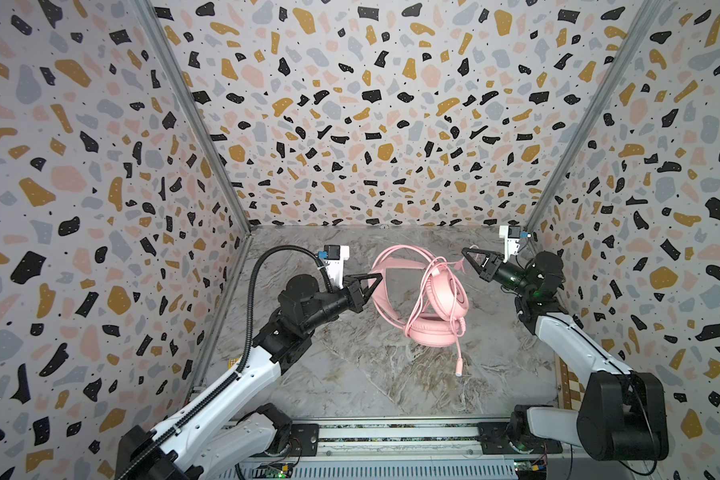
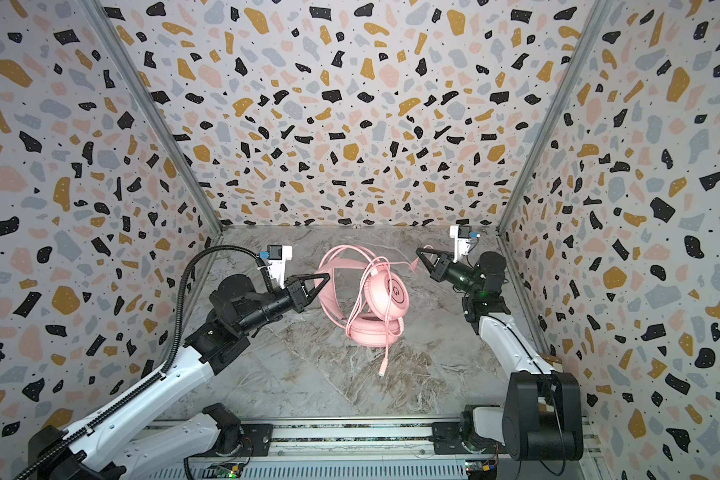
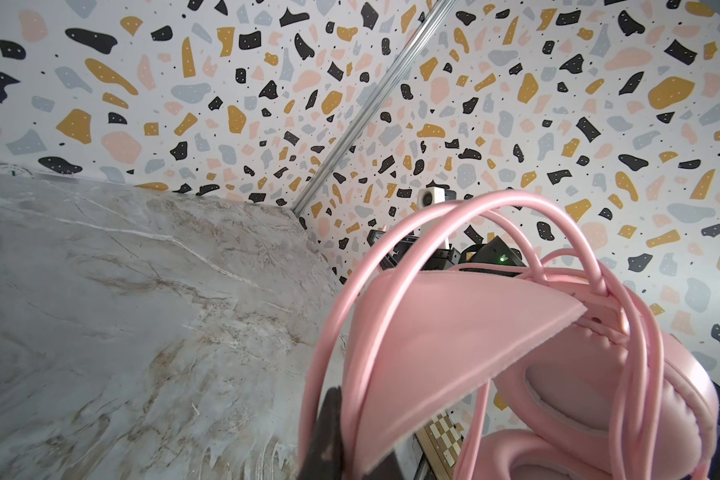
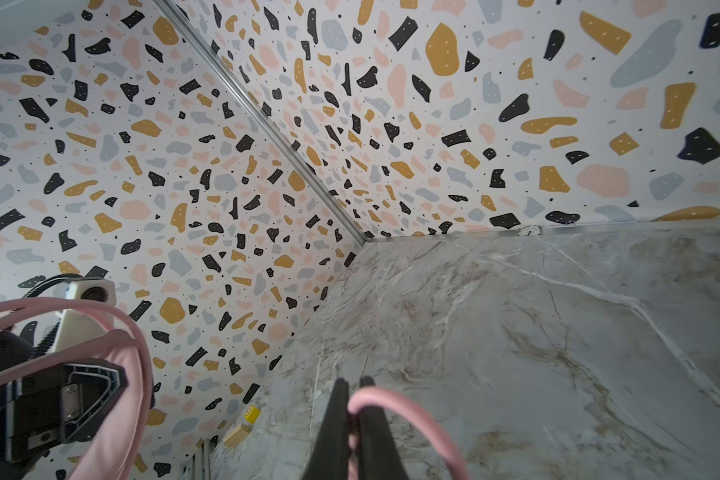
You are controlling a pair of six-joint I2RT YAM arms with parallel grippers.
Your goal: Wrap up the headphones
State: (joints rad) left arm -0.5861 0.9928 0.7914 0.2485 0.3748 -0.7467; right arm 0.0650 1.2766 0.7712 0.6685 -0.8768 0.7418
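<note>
In both top views the headphones (image 1: 443,291) (image 2: 387,291) hang above the table (image 1: 350,374) between the two grippers, one earcup partly overlapping the other. The left gripper (image 1: 378,277) (image 2: 326,277) is clamped on the headband (image 3: 454,332) at its fingertips. The right gripper (image 1: 466,250) (image 2: 420,250) is pinched tight on the cable (image 4: 391,401), which runs from its tips back to the earcups. The plug (image 1: 458,371) lies loose, well clear of both.

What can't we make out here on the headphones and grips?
Left gripper hold on the headphones: left wrist view's bottom edge cuts off the jaws; in both top views tips overlap the headband.
Cable: right wrist view's bottom edge cuts it past the right gripper; loops overlap in both top views, turns uncountable.
Earcup logo: too small in a top view.
</note>
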